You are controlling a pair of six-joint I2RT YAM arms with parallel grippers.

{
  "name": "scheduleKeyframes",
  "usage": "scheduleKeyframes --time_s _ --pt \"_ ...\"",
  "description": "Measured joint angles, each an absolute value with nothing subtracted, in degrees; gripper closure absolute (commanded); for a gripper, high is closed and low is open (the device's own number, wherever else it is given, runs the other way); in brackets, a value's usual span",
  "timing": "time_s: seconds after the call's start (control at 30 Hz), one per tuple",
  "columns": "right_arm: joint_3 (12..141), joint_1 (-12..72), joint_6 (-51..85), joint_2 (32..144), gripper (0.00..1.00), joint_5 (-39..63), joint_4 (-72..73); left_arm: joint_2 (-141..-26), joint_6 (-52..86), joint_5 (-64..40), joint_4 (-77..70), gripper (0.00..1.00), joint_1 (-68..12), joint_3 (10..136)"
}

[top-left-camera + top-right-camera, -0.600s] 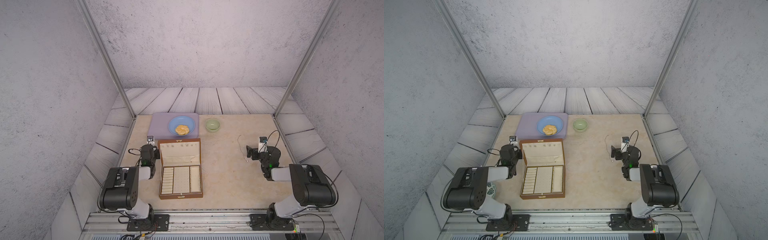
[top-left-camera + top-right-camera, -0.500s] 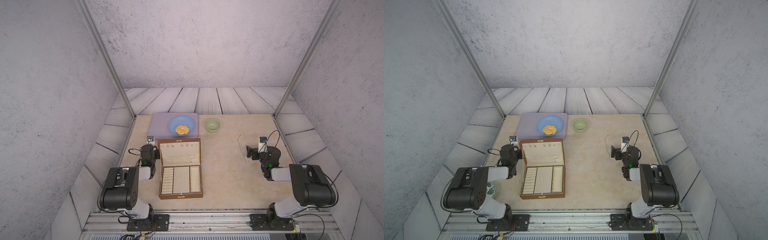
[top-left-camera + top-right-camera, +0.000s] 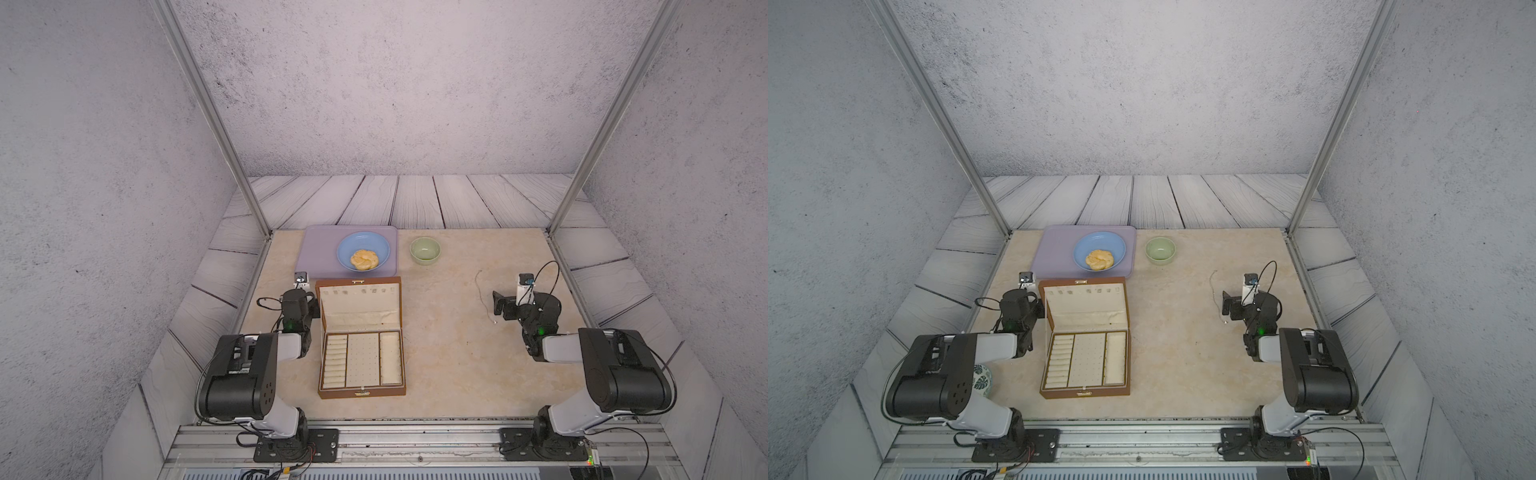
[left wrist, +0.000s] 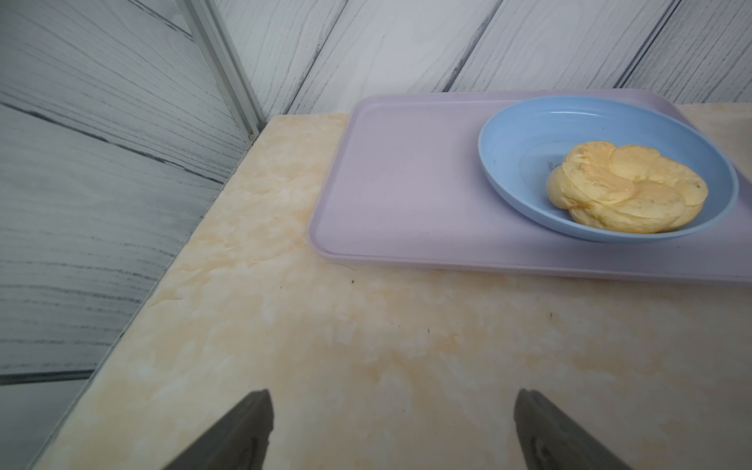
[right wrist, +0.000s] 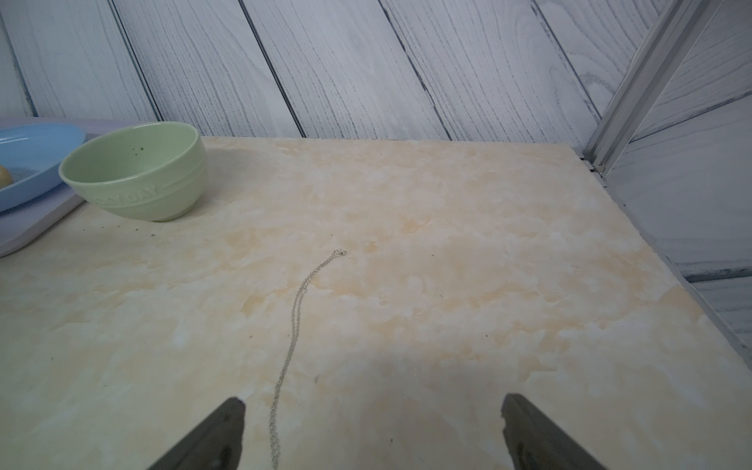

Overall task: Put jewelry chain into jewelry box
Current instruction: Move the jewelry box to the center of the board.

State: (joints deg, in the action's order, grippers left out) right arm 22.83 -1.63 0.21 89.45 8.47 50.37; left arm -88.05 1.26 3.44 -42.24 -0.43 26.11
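Since the jewelry chain (image 5: 294, 325) lies stretched on the desk (image 5: 447, 264), well apart from the open jewelry box (image 3: 360, 392), the right pincer (image 5: 372, 407), jaws wide apart and empty above it, should centre over the thin strand, press to the surface and close fully. The left pincer (image 4: 390, 403), also apart, waits beside the box.

Jewelry chain (image 3: 481, 296): very thin, silvery, lying loose and flat on counter (image 3: 440, 357), well right of box. Gently curved line, tiny bead at near end. Right wrist view shows it as doubled strand (image 5: 294, 321).

Jewelry box (image 3: 361, 392): brown rectangular case, open, lid tilted back. Cream lining, row of small hooks in lid. Tray in three columns: ring rolls left, dotted panel middle, plain slot right. Gold clasp at front.
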Motion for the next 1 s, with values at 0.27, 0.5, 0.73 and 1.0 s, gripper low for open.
scheduleKeyframes --time_s 0.27,0.5,0.73,1.0 --pt "22.50 -1.63 2.85 80.55 0.01 2.02 44.60 -82.81 4.19 10.76 -29.10 0.02 -0.38 31.51" --pt "29.85 -1.58 25.56 61.52 0.01 -7.86 25.08 -71.96 20.51 25.21 -2.59 0.02 -0.38 47.48" --pt "43.53 -0.82 35.59 62.89 0.01 3.64 2.94 -61.95 29.93 21.89 16.27 0.02 -0.51 48.25" --pt "46.57 19.79 40.53 64.51 0.11 5.32 -16.67 -56.16 32.45 12.23 24.99 0.02 -4.36 46.96"
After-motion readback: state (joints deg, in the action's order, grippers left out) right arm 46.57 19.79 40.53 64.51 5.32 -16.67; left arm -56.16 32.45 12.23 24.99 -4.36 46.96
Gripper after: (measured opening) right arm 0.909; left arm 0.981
